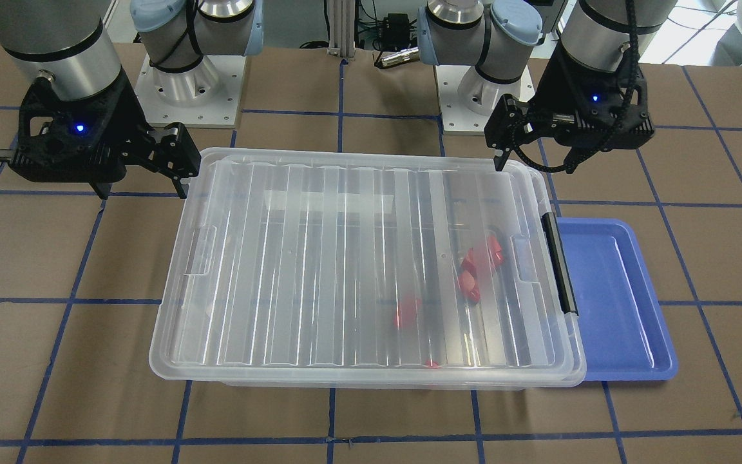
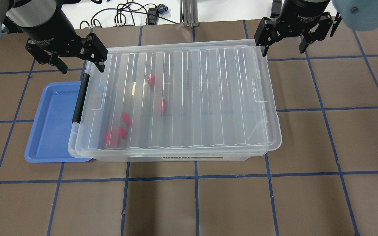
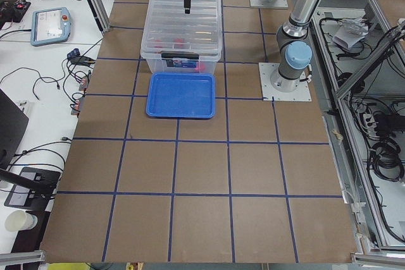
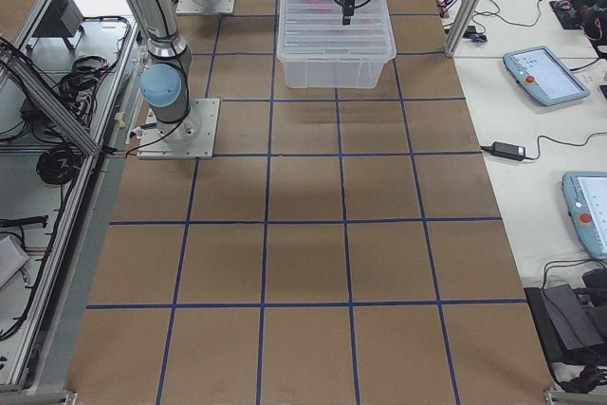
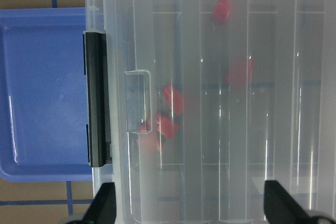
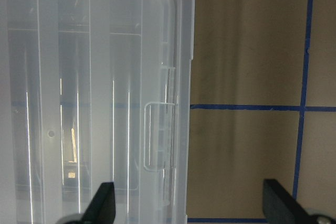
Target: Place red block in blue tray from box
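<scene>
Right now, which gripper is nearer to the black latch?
Left. The left gripper hovers at the latch end of the box, close to the latch. The right gripper hovers at the opposite short end, the whole box away.

A brown table (image 2: 307,203) crossed by blue tape (image 2: 196,203), white benches (image 3: 38,124) alongside.

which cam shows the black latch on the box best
Left wrist view: the latch is large and sharp, beside the tray. Overhead and front views show it smaller, the left side view tiny and end-on, and the right-side views not at all.
</scene>
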You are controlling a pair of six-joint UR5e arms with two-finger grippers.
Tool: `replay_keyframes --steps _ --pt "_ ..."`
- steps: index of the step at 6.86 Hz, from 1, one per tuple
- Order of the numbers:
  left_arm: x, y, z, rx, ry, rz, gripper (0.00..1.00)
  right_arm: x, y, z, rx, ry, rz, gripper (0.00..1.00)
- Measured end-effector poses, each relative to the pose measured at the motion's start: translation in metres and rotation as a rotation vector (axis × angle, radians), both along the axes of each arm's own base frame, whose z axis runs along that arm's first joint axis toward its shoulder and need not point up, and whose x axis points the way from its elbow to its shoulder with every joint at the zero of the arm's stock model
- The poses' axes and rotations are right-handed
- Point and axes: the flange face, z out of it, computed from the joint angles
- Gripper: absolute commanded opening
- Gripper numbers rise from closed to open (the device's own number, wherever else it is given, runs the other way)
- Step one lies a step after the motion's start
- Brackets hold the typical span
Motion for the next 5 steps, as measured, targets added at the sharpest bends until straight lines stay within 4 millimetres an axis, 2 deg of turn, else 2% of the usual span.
replay_keyframes --steps 5 --pt "0.0011 -0.0001 -0.0039 0.021 0.000 0.004 1.00 -0.0018 -0.0004 0.0035 -0.005 0.002 -0.002 1.00"
